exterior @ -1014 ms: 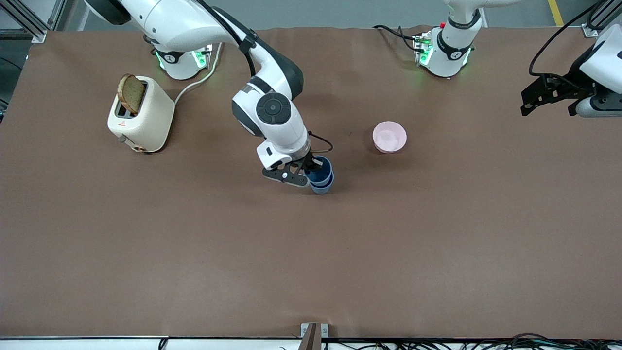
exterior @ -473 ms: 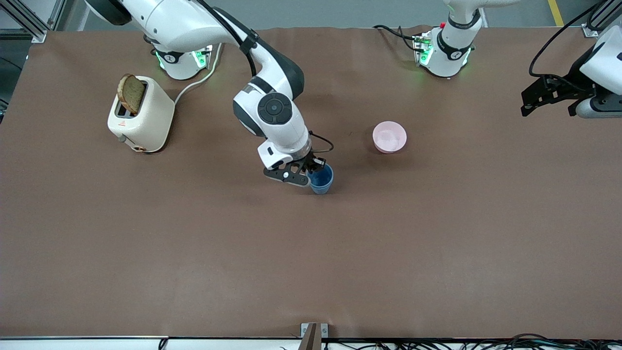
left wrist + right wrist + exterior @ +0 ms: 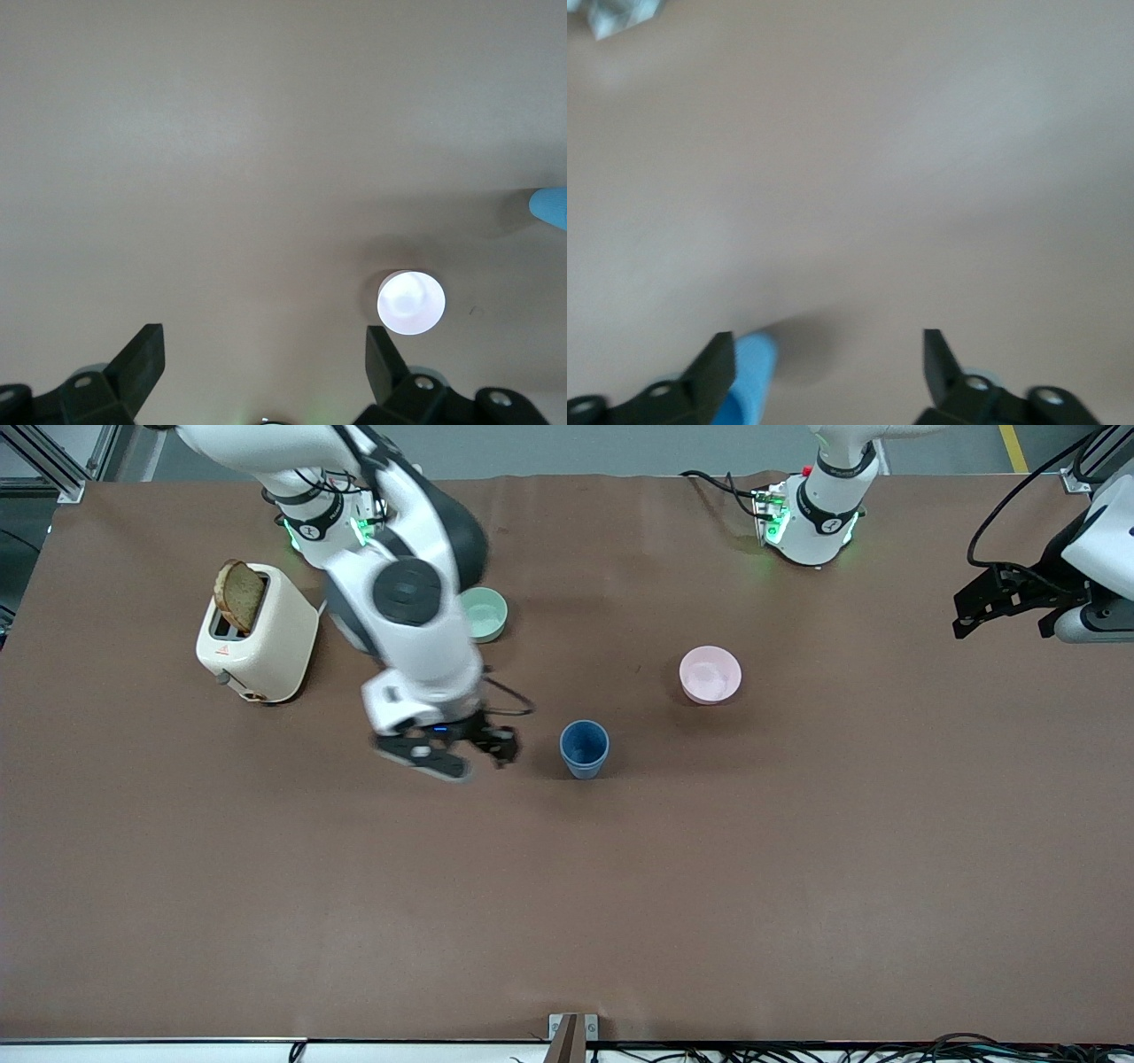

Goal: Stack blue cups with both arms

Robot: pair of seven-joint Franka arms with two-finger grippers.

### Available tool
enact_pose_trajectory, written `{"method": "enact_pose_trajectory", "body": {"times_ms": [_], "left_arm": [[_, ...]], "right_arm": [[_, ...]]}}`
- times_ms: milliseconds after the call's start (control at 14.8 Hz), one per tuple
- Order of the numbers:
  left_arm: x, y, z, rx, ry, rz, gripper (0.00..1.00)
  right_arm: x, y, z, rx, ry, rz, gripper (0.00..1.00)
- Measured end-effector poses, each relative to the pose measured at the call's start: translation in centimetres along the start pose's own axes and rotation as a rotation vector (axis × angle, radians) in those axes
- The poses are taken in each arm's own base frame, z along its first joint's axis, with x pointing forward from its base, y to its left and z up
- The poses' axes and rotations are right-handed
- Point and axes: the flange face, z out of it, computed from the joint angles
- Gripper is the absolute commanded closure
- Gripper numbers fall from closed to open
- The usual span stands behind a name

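The blue cups [image 3: 584,748] stand upright on the brown table, one nested in the other, so they show as a single tumbler. My right gripper [image 3: 465,757] is open and empty, apart from the stack, over the table toward the right arm's end. In the right wrist view the stack [image 3: 749,376] shows beside one finger of the right gripper [image 3: 828,354], not between the fingers. My left gripper [image 3: 974,607] is open and empty, waiting at the left arm's end of the table. The left wrist view shows the left gripper [image 3: 266,354] and an edge of the stack [image 3: 551,205].
A pink bowl [image 3: 710,674] sits farther from the front camera than the cups, toward the left arm's end; it also shows in the left wrist view [image 3: 410,302]. A pale green bowl [image 3: 484,614] lies by the right arm. A cream toaster [image 3: 257,633] holds a bread slice [image 3: 239,595].
My right gripper pushed the upper cup down into the lower one, let go and moved away toward the right arm's end. The green bowl has come into view. The left arm barely moved.
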Motion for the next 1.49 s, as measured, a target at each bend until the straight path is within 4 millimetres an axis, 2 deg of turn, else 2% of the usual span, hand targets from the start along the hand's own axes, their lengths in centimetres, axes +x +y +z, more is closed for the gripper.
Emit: {"method": "enact_pose_trajectory", "body": {"times_ms": [135, 338, 541, 676, 811, 946, 1081, 1486], "left_arm": [[0.0, 0.0, 0.0, 0.0, 0.0, -0.001, 0.0], [0.0, 0.0, 0.0, 0.0, 0.001, -0.001, 0.0], [0.0, -0.1, 0.0, 0.0, 0.001, -0.001, 0.0], [0.0, -0.1, 0.0, 0.0, 0.003, 0.0, 0.0], [0.1, -0.1, -0.2, -0.001, 0.009, 0.0, 0.0], [0.1, -0.1, -0.2, -0.001, 0.013, 0.0, 0.0], [0.2, -0.1, -0.2, -0.001, 0.013, 0.0, 0.0], [0.2, -0.1, -0.2, -0.001, 0.012, 0.001, 0.0]], "right_arm": [[5.0, 7.0, -4.7, -0.049, 0.032, -0.035, 0.0], [10.8, 17.6, -9.7, -0.085, 0.04, -0.083, 0.0], [13.8, 27.9, -13.6, -0.053, -0.016, -0.126, 0.0], [13.5, 32.8, -16.2, -0.038, -0.055, -0.144, 0.0], [12.6, 35.6, -18.5, -0.022, -0.074, -0.158, 0.0], [12.2, 37.0, -19.4, -0.016, -0.075, -0.177, 0.0], [12.5, 37.6, -19.2, -0.016, -0.08, -0.191, 0.0], [12.6, 37.4, -18.6, -0.017, -0.09, -0.205, 0.0]]}}
